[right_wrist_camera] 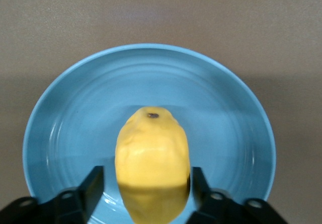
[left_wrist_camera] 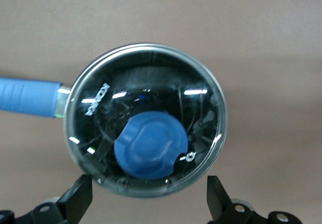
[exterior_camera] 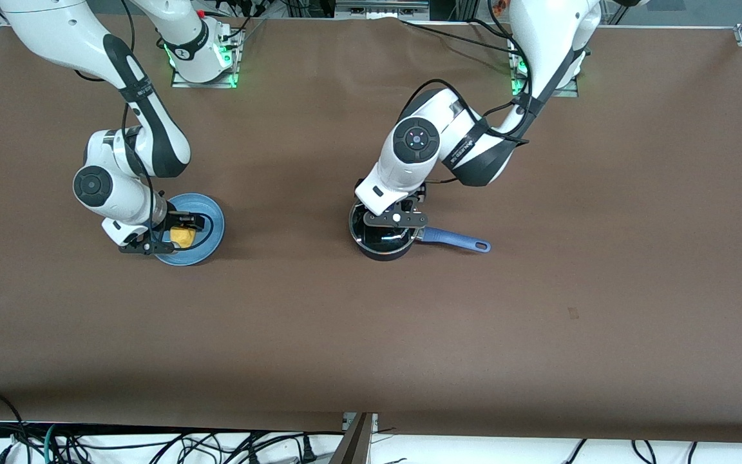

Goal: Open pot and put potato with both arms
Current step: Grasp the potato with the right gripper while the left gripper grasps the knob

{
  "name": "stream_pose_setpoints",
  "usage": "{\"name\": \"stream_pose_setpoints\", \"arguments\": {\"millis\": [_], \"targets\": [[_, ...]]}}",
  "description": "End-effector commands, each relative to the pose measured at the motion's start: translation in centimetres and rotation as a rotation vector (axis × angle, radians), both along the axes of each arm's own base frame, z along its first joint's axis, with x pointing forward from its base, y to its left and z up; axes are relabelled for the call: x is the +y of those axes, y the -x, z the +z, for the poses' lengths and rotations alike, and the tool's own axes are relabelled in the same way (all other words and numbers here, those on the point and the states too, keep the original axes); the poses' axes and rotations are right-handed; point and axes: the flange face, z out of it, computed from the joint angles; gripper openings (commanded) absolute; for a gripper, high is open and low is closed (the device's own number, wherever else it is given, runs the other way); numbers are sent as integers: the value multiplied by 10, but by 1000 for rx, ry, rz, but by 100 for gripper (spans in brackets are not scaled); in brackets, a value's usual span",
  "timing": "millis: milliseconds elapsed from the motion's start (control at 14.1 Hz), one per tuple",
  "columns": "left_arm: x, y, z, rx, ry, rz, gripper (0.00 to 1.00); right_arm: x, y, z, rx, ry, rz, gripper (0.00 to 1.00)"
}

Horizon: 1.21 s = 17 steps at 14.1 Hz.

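Pot (exterior_camera: 380, 241) and potato (exterior_camera: 182, 237) are seen well apart on the brown surface (exterior_camera: 371, 322), the pot toward the left arm's end and the potato toward the right arm's end. The pot is covered by its glass lid (left_wrist_camera: 146, 118), whose blue knob (left_wrist_camera: 151, 144) sits at the lid's centre; its blue handle (exterior_camera: 458, 240) points to 3 o'clock in the front view. The left claw (left_wrist_camera: 149, 196) is held directly over the lid, its fingers (left_wrist_camera: 78, 198) spread wide on either side of the knob and not touching it. The potato is lying on a light-blue plate (right_wrist_camera: 236, 118). The right claw (right_wrist_camera: 148, 189) is lowered onto the plate, with one finger (right_wrist_camera: 93, 186) on each side of the potato, closing but not yet gripping it.
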Motion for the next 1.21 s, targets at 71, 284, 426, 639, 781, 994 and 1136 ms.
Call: {"name": "stream_pose_setpoints", "arguments": {"millis": [71,284,426,639,781,994,1136], "targets": [[-14,-2,-13,-56,-7,-18,100,1,2,-2,-9,-2,-3,48],[-12,-5,-22,-65,-23,-35,100,1,1,0,-12,-3,-1,46],[-11,-11,-17,-98,-36,-48,100,2,0,0,-14,-4,3,45],[-11,-12,-19,-99,-40,-50,100,2,-3,5,-22,-4,8,45],[-10,-11,-20,-98,-41,-51,93,1,-3,6,-23,-4,6,45],[-10,-11,-21,-98,-42,-55,78,1,-6,10,-31,-3,7,45],[-10,-11,-22,-97,-43,-56,67,1,-6,11,-32,-3,7,45]]}}
